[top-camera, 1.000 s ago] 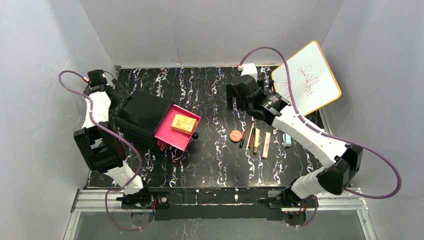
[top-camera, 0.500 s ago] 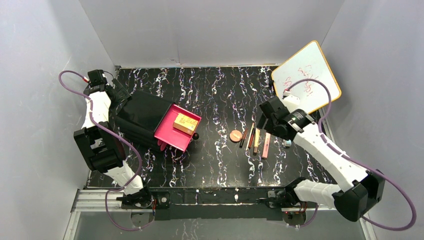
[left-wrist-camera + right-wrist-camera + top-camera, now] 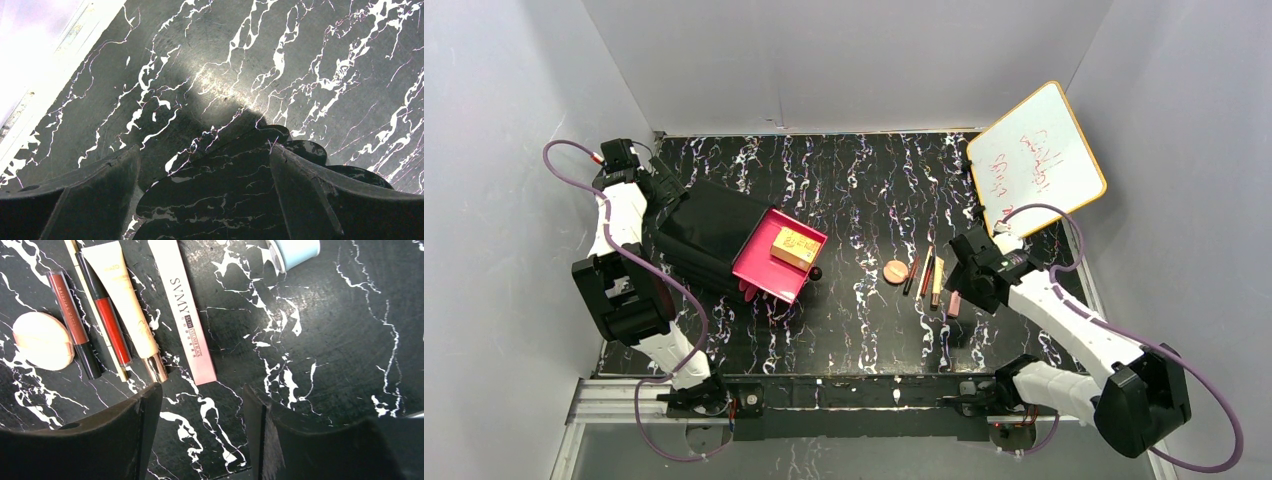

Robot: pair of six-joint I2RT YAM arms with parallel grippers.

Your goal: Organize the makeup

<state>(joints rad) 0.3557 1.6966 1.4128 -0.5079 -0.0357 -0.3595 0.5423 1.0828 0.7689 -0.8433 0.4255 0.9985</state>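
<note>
The makeup lies in a row right of centre: a round peach compact [image 3: 895, 270] [image 3: 42, 340], a dark pencil [image 3: 911, 275] [image 3: 75, 325], a red pencil [image 3: 926, 272] [image 3: 107, 320], a tan stick [image 3: 937, 280] [image 3: 127, 305] and a pink tube [image 3: 952, 303] [image 3: 182, 310]. A yellow packet [image 3: 793, 247] sits in the pulled-out pink drawer [image 3: 759, 268] of the black box [image 3: 704, 230]. My right gripper [image 3: 959, 285] [image 3: 200, 405] hovers open just past the pink tube's near end, with only table between its fingers. My left gripper [image 3: 664, 192] [image 3: 205, 165] stands open around the box's glossy back corner.
An orange-rimmed whiteboard [image 3: 1036, 160] leans at the back right corner. A small light-blue capped item [image 3: 295, 250] lies right of the pink tube. Grey walls close the table in on three sides.
My right arm has swung from the back of the table toward the front, coming over the makeup row, and its jaws have narrowed. The left arm and the box have not moved.
</note>
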